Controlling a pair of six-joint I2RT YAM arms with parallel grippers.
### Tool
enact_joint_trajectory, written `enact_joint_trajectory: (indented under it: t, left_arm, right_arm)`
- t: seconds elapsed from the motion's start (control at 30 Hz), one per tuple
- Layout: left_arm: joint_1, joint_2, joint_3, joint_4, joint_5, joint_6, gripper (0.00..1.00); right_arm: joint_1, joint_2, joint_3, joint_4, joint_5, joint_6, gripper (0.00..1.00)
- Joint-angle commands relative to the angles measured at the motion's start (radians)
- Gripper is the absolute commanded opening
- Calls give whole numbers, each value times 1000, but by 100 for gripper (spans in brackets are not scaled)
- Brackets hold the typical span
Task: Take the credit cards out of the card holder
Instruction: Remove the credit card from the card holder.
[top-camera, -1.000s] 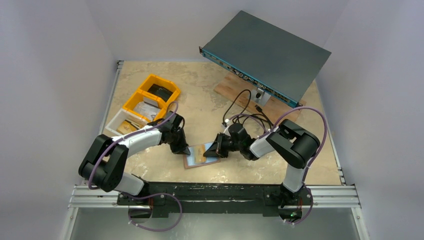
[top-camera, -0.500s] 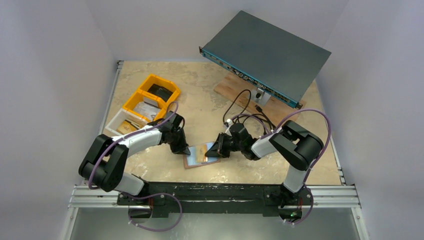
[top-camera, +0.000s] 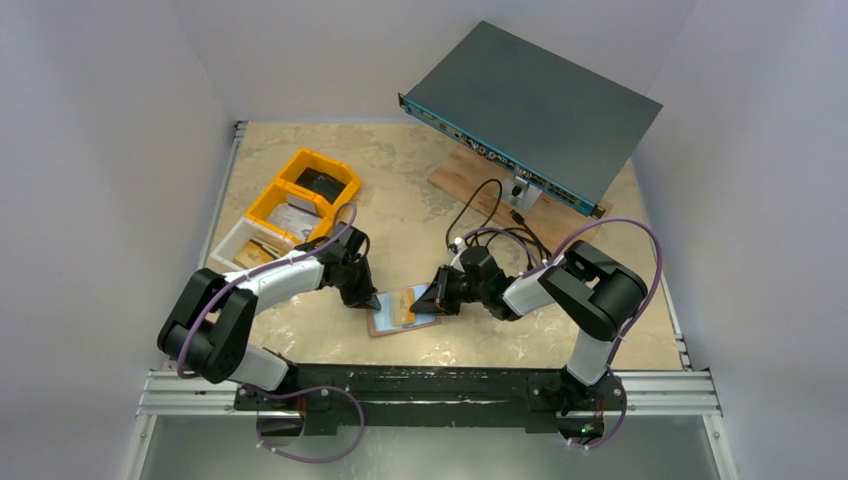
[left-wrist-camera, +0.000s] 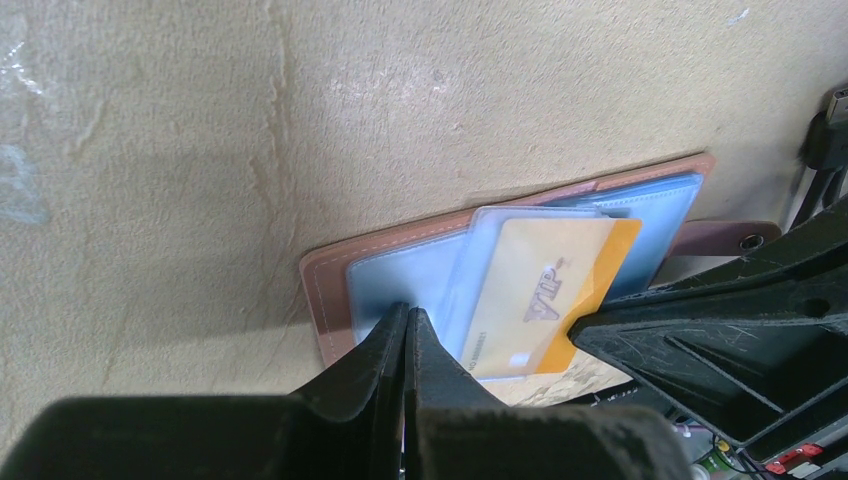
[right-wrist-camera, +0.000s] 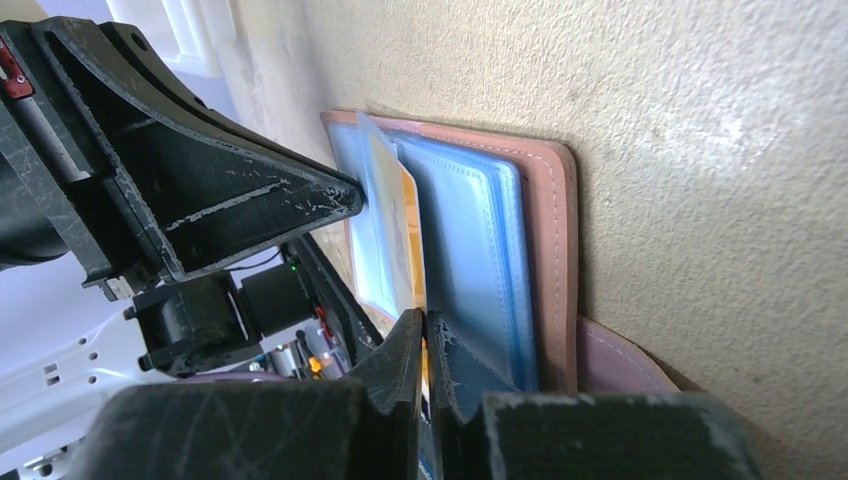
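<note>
Underneath everything, a mottled beige desk (top-camera: 400, 170). At its far right corner, tilted up on a wooden board (top-camera: 462, 180): a grey rack-mount unit (top-camera: 530, 100), ports along the front, black cables (top-camera: 480, 205) trailing toward the middle. Along the left edge, in a slanted row: two yellow bins (top-camera: 318, 180) and a white bin (top-camera: 232, 248), contents too small to name.

Bolted at the near edge, reaching inward to one spot: left arm (top-camera: 270, 285) and right arm (top-camera: 590, 290).

Between them, near the middle of the near edge, lying open and flat: the tan-brown card holder (left-wrist-camera: 330, 290), pale blue-grey clear sleeves (right-wrist-camera: 470, 250) fanned across the inside, closing strap with round snap stud (left-wrist-camera: 735, 240) sticking out on the side toward the right arm.

Partway out of a sleeve, within the holder's edges: a yellow credit card (left-wrist-camera: 540, 295) with an orange end and "VIP" printed on it. Other cards not distinguishable inside the sleeves.

Left jaws clenched tight together, tips pressed down onto the blue-grey sleeve on the holder's half toward the left arm, nothing visible between them.

Right jaws clamped on the orange end of the yellow credit card, its thin edge running in between the two fingers in the right wrist view.
</note>
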Motion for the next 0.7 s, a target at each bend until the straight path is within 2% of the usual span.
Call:
enact_joint_trajectory:
  t: [0.0,0.23,0.67]
  left_arm:
    - [0,28,-2,-67,-83,40,0]
    - [0,32,4,-76,-88,42,0]
    - [0,15,25,-81,-79,59,0]
  right_arm:
    - [-4,-23,-10,14,4,-18,0]
    - [-21,-80,-17,-92,51,-75,0]
    - [-48,-158,-28,-186,72,-127,0]
